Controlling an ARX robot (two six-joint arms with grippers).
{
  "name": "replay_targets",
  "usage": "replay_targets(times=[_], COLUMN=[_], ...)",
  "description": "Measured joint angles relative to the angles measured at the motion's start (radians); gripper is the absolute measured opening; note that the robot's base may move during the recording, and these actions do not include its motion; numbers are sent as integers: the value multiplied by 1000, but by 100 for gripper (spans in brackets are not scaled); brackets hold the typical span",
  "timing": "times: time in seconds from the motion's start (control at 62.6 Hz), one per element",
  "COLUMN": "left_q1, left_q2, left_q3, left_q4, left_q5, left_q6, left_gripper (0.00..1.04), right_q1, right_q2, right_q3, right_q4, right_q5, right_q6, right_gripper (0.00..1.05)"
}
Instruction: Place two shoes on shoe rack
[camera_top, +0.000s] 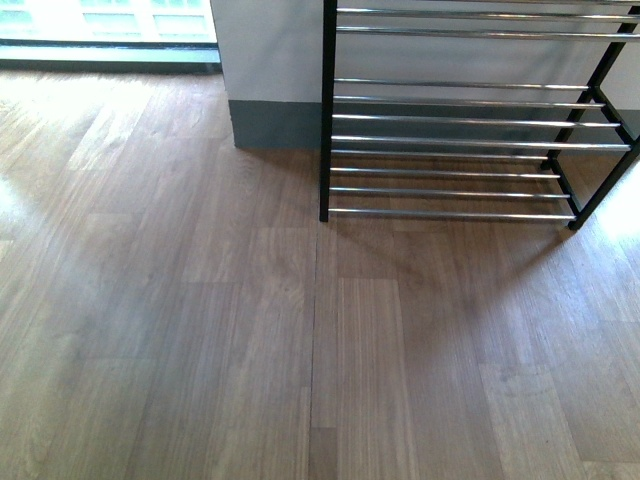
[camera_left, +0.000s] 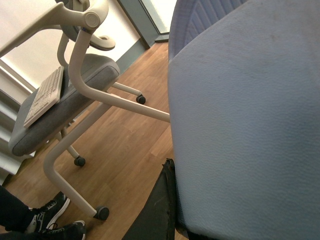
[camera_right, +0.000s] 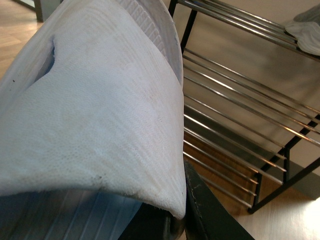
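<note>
Pressed close against the left wrist camera, a pale blue slide (camera_left: 240, 125) fills most of that view. The left gripper (camera_left: 165, 205) is clamped on it; one dark finger (camera_left: 156, 212) lies along its edge and the other is hidden behind the shoe. Beyond it stand a grey-seated chair (camera_left: 75, 95) carrying a keyboard (camera_left: 45, 95), and someone's black trainers (camera_left: 52, 217) on the floor. In the right wrist view a second slide (camera_right: 100, 110) is likewise pinched by the right gripper (camera_right: 195, 215) and blocks part of the shoe rack (camera_right: 240, 125) behind it. A grey sneaker (camera_right: 306, 32) rests on an upper tier there. Only the wrist views show the slides. The front view has the rack in the upper right of the frame, standing on wood floor (camera_top: 200, 330) against the wall.
</note>
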Motion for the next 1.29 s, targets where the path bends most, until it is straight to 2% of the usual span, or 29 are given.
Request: replay_targets(times=[1.294], left_q1=[0], left_q2=[0], left_q3=[-1], left_q4=[0], left_q5=[0], left_q6=[0], left_gripper=[2], right_q1=[0], right_q2=[0], right_q3=[-5], right_q4=[0], right_q5=[0], right_q6=[0], right_gripper=[1])
